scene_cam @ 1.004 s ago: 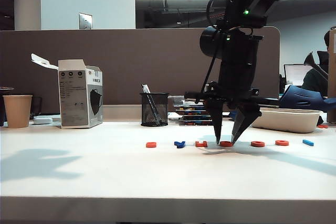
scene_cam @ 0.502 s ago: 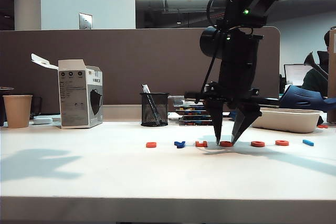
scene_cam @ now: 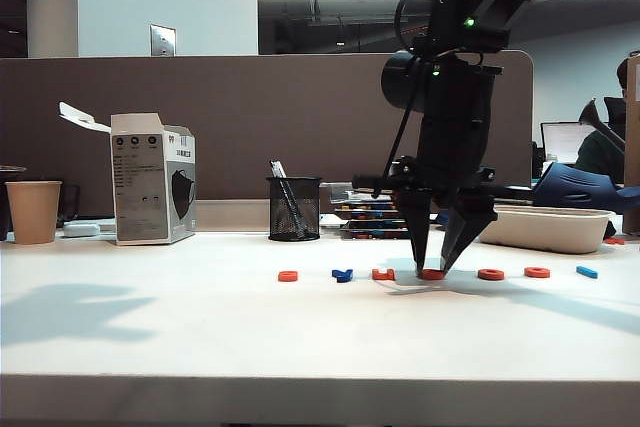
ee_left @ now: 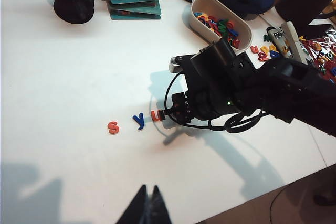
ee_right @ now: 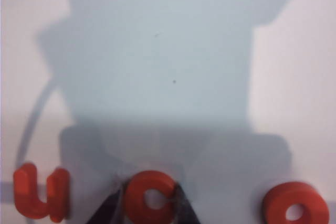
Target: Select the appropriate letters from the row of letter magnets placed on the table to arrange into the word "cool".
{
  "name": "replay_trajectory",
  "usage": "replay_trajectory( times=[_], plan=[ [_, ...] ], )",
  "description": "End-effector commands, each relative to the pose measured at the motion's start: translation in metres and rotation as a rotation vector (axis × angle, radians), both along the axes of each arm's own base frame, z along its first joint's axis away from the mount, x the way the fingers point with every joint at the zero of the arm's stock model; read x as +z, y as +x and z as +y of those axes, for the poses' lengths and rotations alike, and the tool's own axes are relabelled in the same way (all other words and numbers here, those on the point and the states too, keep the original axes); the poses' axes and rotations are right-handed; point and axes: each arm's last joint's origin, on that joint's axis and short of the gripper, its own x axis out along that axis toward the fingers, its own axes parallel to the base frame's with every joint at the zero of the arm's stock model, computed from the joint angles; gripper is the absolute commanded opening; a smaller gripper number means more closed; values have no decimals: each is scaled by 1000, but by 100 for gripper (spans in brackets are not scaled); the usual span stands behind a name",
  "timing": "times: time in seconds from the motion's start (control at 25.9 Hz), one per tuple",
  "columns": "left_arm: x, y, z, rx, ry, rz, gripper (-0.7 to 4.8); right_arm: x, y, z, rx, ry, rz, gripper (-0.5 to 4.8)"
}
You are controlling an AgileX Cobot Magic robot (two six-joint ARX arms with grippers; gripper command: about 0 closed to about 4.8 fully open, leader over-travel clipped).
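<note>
Item: right gripper (scene_cam: 432, 269), set down on the tabletop (scene_cam: 200, 327) over the C magnet (ee_right: 151, 198), fourth from the left in the row of letter magnets. Change noted: its jaws have drawn inward since a second ago and now sit against both sides of that orange-red piece, pinching it where it lies; by appearance the lift of the first letter of "cool" is about to begin, nothing yet arranged. Neighbours: U piece (ee_right: 41, 191) beside it, O ring (ee_right: 294, 208) on the other side, light-blue bar (scene_cam: 587, 271) at the row's end. Left gripper (ee_left: 148, 208): held high and well apart, jaws pressed together. Containers: white oval tray (ee_left: 195, 17) holding mixed spare letters; mesh cup (scene_cam: 294, 208) holding pens; paper cup (scene_cam: 33, 211), contents hidden.
</note>
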Motion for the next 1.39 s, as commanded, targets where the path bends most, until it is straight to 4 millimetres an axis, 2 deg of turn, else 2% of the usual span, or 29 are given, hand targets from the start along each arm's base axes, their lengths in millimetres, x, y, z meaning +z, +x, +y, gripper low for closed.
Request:
replay_trajectory(
  times=[0.04,0.7,1.12,1.24,1.39],
  plan=[
    [2,0,1,-1,-8,-16,-4,-12,-6,0,8,-16,82,94],
    [1,-1,1,-2,-3,-8,-4,-9,-8,-4,3,-28,97,94],
    [2,-1,1,-2,-3,-9,-4,52,-22,-9,-1,37,-42,94],
    [2,-1,1,-2,-3,-9,-4,64,-29,-12,-6,42,-47,94],
    [2,-1,1,-2,-4,-9,-4,75,-46,-2,7,10,-35,94]
  ],
)
